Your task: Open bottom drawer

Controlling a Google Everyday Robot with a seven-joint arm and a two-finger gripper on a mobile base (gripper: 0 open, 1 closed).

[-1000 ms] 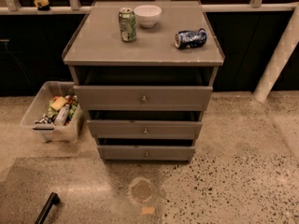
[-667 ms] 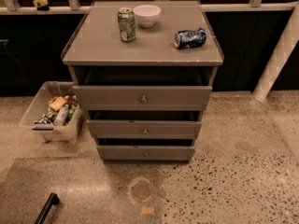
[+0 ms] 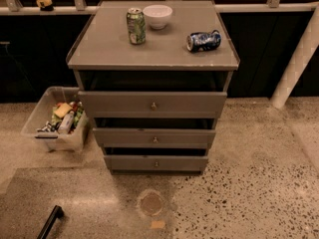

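Note:
The bottom drawer (image 3: 174, 164) is the lowest and narrowest grey-brown front of the cabinet, with a small brass knob (image 3: 156, 164) at its centre. It sits close to the floor, pulled out less than the two above. The middle drawer (image 3: 179, 139) and the top drawer (image 3: 189, 104) stand pulled out a little, each further than the one below. My gripper (image 3: 50, 222) is out of view; a dark bar shows at the bottom left corner, low over the floor, well left of and in front of the cabinet.
On the cabinet top (image 3: 99, 49) stand a green can (image 3: 135, 26), a white bowl (image 3: 157, 16) and a blue can (image 3: 203, 40) on its side. A clear bin (image 3: 37, 133) of items sits left of the cabinet. A white post (image 3: 294, 63) leans at right.

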